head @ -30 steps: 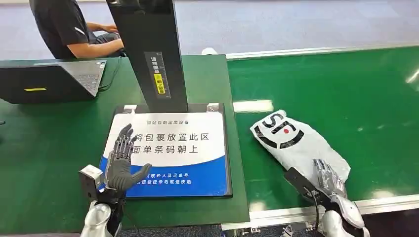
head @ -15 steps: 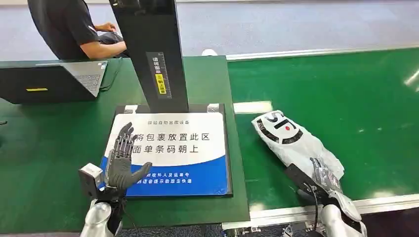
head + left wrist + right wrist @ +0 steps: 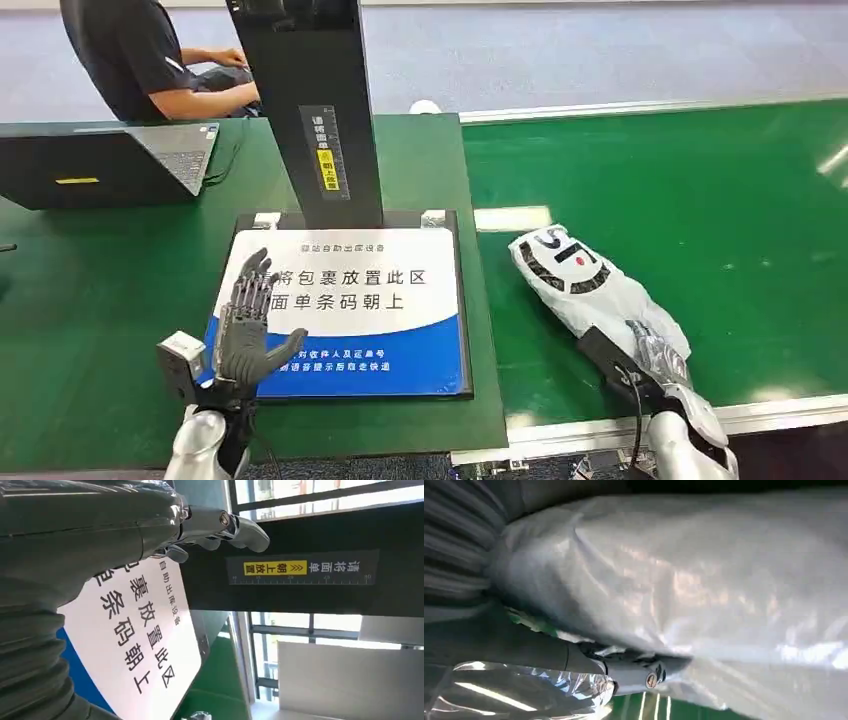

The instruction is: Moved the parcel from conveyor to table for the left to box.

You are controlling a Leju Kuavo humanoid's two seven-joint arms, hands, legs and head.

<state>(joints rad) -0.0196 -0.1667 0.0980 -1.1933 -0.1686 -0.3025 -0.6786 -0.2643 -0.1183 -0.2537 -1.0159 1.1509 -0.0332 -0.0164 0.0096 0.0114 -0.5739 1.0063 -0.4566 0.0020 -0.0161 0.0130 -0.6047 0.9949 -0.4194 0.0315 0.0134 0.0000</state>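
Observation:
A white plastic parcel [image 3: 585, 280] with a black and red logo lies bunched on the green conveyor [image 3: 720, 180], right of the table. My right hand [image 3: 660, 355] grips its near end, with the fingers wrapped over the crinkled film. In the right wrist view the parcel [image 3: 699, 580] lies against the palm, and the fingers run along it. My left hand [image 3: 245, 325] hovers with fingers spread over the left edge of the white and blue placement mat [image 3: 400, 330], holding nothing. The left wrist view looks past the left hand [image 3: 100, 525] to the mat [image 3: 150, 645].
A black scanner post [image 3: 310, 110] rises from the mat's far edge. An open laptop [image 3: 110, 160] sits at the far left of the green table [image 3: 90, 290], and a seated person [image 3: 140, 50] in black is behind it. A metal rail [image 3: 560, 435] edges the conveyor near me.
The parcel has been squeezed narrower and its near end has gathered under my right hand, which has closed on it. My left hand has stayed put.

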